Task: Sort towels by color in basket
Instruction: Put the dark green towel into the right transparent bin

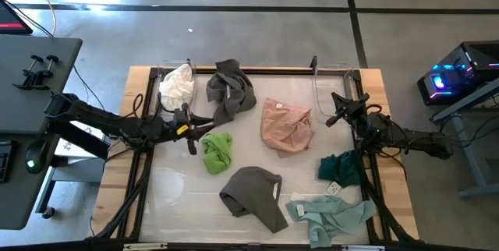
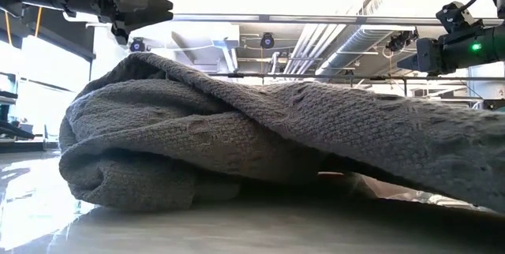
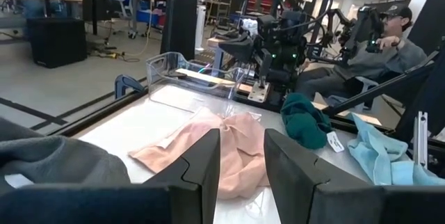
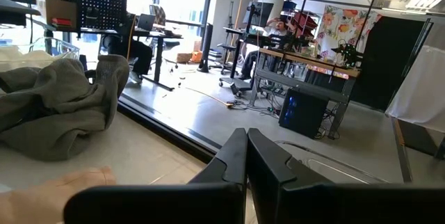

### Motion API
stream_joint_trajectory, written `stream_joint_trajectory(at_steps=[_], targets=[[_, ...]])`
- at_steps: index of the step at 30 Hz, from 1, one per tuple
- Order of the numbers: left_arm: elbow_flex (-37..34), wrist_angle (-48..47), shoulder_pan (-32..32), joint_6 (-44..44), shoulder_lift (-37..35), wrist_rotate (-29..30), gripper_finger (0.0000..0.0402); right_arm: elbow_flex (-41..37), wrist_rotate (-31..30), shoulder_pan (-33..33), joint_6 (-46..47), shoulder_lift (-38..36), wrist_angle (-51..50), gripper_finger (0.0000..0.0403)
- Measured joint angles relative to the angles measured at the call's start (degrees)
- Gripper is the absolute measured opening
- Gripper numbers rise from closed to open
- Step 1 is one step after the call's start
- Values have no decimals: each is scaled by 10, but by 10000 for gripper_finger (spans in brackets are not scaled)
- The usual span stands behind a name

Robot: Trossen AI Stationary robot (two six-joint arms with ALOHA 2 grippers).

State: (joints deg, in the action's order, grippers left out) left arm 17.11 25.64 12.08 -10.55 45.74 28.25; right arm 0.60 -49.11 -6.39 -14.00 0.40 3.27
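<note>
Left end effector (image 1: 189, 129), jaws part-open and empty, hovers over the bench with the lime green towel (image 1: 217, 151) just beside and below it, nearer than to the shut right end effector (image 1: 337, 117).

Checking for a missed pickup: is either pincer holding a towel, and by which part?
Neither. The left pincer stands open and empty near the lime green towel; the right pincer is shut on nothing.

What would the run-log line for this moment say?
left gripper: partly open, empty, beside lime green towel | right gripper: shut, empty, waiting near pink towel | sorting: not evident
</note>
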Motion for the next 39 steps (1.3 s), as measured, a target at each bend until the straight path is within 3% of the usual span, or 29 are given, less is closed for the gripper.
stream_joint_trajectory(at_steps=[14, 16, 20, 24, 27, 35, 39], targets=[[0, -10, 0, -21, 0, 0, 101, 0, 0, 0, 0, 0, 0, 0], [0, -9, 0, -27, 0, 0, 101, 0, 7, 0, 36, 0, 3, 0], [0, 5, 0, -18, 0, 0, 101, 0, 90, 0, 289, 0, 7, 0], [0, 15, 0, -13, 0, 0, 101, 0, 147, 0, 420, 0, 8, 0], [0, 13, 0, -13, 0, 0, 101, 0, 222, 0, 451, 0, 9, 0], [0, 7, 1, -21, 0, -7, 101, 0, 516, 5, 438, 0, 84, 0], [0, -11, 20, -54, 10, -12, 101, 0, 552, 30, 410, 0, 119, 0]])
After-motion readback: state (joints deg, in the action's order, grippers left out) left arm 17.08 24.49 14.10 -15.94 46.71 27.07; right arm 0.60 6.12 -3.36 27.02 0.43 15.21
